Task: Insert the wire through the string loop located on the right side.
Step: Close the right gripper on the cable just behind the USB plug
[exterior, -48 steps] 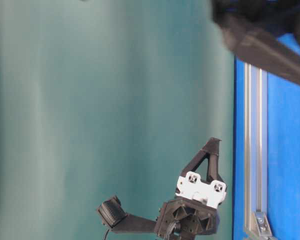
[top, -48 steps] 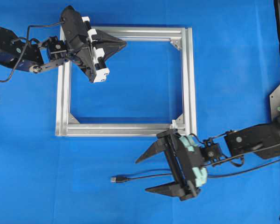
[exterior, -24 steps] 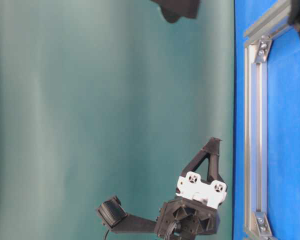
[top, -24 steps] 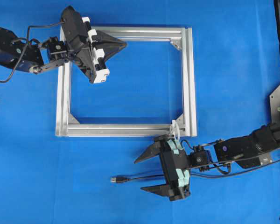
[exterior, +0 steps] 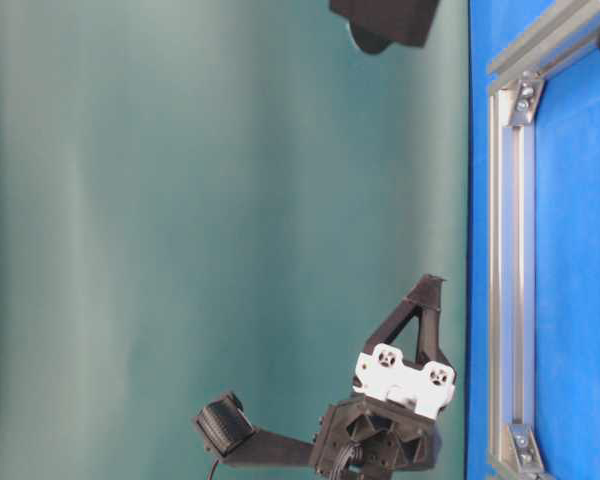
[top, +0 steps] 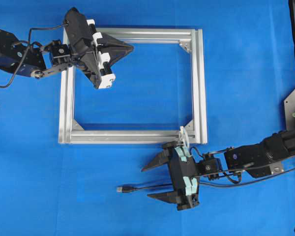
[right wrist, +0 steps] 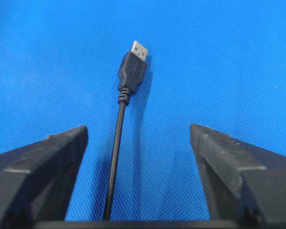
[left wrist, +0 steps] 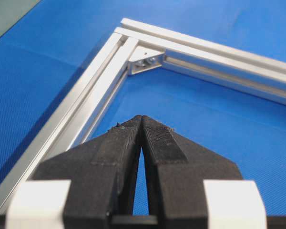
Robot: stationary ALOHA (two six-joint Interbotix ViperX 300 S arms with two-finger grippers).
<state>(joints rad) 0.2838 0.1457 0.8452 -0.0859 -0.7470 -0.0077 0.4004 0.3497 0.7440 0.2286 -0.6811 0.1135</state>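
Two arms appear in the overhead view: the left gripper [top: 130,47], jaws pressed together, hangs over the upper-left corner of the frame [top: 198,83], while the right gripper [top: 148,182], jaws spread, straddles the wire [top: 150,187] on the blue surface [top: 246,59] below the frame; the plug [top: 123,189] lies to the left of the jaws, and the loop [top: 184,135] sits at the frame's lower-right corner, just above that gripper. Table-level view: the left gripper [exterior: 426,290] is raised beside the frame [exterior: 510,250]. Left wrist view: closed jaws above the frame's [left wrist: 90,95] inner corner, with a bracket [left wrist: 145,59] ahead. Right wrist view: the wire [right wrist: 115,152] runs between the parted jaws, touching neither, nearer one; the plug [right wrist: 133,67] points away.
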